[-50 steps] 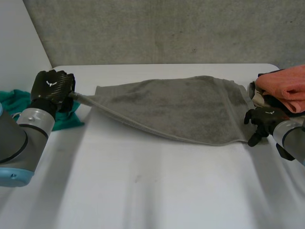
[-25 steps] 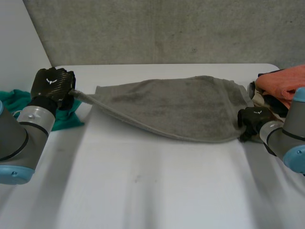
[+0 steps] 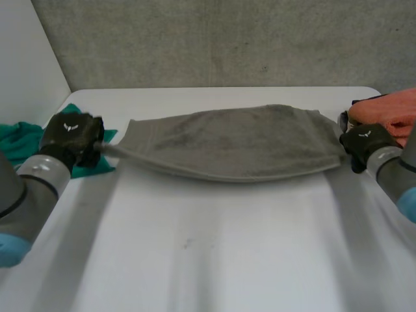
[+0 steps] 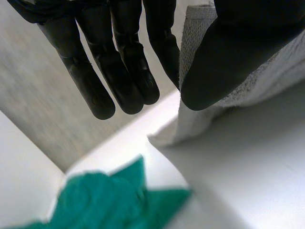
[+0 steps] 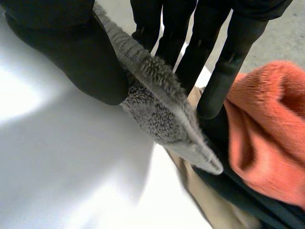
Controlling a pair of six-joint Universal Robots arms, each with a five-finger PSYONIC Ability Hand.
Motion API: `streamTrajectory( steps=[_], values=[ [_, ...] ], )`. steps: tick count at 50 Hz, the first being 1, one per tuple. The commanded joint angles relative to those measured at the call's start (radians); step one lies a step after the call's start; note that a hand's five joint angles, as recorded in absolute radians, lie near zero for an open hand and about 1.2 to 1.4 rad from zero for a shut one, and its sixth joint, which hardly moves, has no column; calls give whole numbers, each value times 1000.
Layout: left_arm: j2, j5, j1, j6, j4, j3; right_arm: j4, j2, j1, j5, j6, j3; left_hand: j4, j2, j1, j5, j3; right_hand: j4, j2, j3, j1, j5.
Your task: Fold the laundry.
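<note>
I hold the towel (image 3: 240, 140) with both hands, one at each end. It is stretched across the far half of the bench (image 3: 208, 253), from one side to the other. Its near edge curves down a little in the middle, and I cannot tell if this edge touches the bench.

My left hand (image 3: 70, 133) is at the left end of the towel. In the left wrist view my thumb (image 4: 228, 47) presses on the cloth from one side. The fingers (image 4: 119, 71) are straight and close together on the other side, so the end is pinched between them. A short corner of the towel hangs out past the thumb. Just beside this hand a green cloth (image 3: 19, 133) lies crumpled at the left edge of the bench.

My right hand (image 3: 364, 143) is at the right end. In the right wrist view the thumb (image 5: 71, 47) and the fingers (image 5: 205, 43) are clamped on the thick hem, and the corner sticks out beyond the fingertips. Near this hand is a pile with an orange cloth (image 3: 390, 110) on top. Under it I see a beige cloth (image 5: 214, 200) and a dark cloth (image 5: 248, 195). The towel corner reaches just over this pile
</note>
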State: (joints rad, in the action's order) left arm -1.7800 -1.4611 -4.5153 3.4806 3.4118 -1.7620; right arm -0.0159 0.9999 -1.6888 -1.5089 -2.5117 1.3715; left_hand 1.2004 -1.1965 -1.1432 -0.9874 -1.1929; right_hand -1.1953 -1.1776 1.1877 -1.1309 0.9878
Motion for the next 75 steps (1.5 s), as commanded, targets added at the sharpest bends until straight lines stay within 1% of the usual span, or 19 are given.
streamTrajectory(
  steps=[1,3,5,7,9,14,23,30,37,38,39,45,49,52,58,61,71,73,75],
  values=[
    [134,5,-60,110,-431,-60,278,226,11,-94,443,227,196,-200,-253,-234,-203,-201,-219,209,-265,234],
    [169,5,-96,225,-529,-98,362,265,11,-120,532,273,196,-200,-253,-234,-203,-201,-219,209,-265,234],
    [189,5,-110,305,-566,-129,381,278,9,-123,550,282,196,-200,-253,-234,-203,-201,-219,209,-265,234],
    [198,7,-119,397,-569,-163,363,278,6,-120,534,275,196,-200,-253,-234,-203,-201,-219,209,-265,234],
    [197,7,-120,429,-548,-177,340,278,4,-119,521,270,196,-200,-253,-234,-203,-201,-219,209,-265,234],
    [171,10,-105,388,-424,-175,248,215,0,-111,485,224,196,-200,-253,-234,-203,-201,-219,209,-265,234],
    [-83,-4,-29,293,-195,20,53,33,-51,-93,386,45,196,-200,-253,-234,-203,-201,-219,209,-265,234],
    [-289,-74,36,265,-126,251,-107,-110,-69,-90,390,-101,196,-200,-253,-234,-203,-201,-219,209,-265,234],
    [-435,-148,111,227,-137,398,-119,-184,-91,-88,402,-173,196,-200,-253,-234,-203,-201,-219,209,-265,234],
    [-432,-154,134,226,-137,389,-118,-184,-100,-88,401,-169,-214,210,156,175,206,-201,-219,209,-265,234],
    [-427,-159,143,221,-137,381,-119,-181,-107,-88,398,-163,-436,432,378,397,428,-201,-219,209,-265,234],
    [-251,-203,176,134,-137,299,-125,-149,-114,-88,384,-97,-720,716,662,681,712,-201,-219,209,-265,234],
    [-144,-219,209,68,-149,257,-131,-97,-108,-86,384,-43,-708,704,651,670,701,-201,-219,209,-265,234],
    [-95,-231,269,49,-215,237,-133,-63,-109,-85,384,-8,-682,678,624,643,674,-201,-219,209,-265,234],
    [-104,-242,335,32,-403,214,-136,-43,-108,-80,386,47,-658,654,601,620,651,-201,-219,209,-265,234],
    [-110,-251,344,20,-448,190,-137,-43,-106,-79,384,70,-664,660,607,625,656,-201,-219,209,-265,234],
    [-265,-357,340,31,-313,188,-156,-24,-106,-59,384,132,-693,690,636,655,686,-201,-219,209,-265,234],
    [-309,-376,332,31,-307,222,-162,-23,-106,-59,384,136,-565,561,508,527,558,-201,-219,209,-265,234],
    [-337,-377,323,31,-318,245,-162,-23,-106,-59,384,135,-228,225,171,190,221,-201,-219,209,-265,234]
  ],
)
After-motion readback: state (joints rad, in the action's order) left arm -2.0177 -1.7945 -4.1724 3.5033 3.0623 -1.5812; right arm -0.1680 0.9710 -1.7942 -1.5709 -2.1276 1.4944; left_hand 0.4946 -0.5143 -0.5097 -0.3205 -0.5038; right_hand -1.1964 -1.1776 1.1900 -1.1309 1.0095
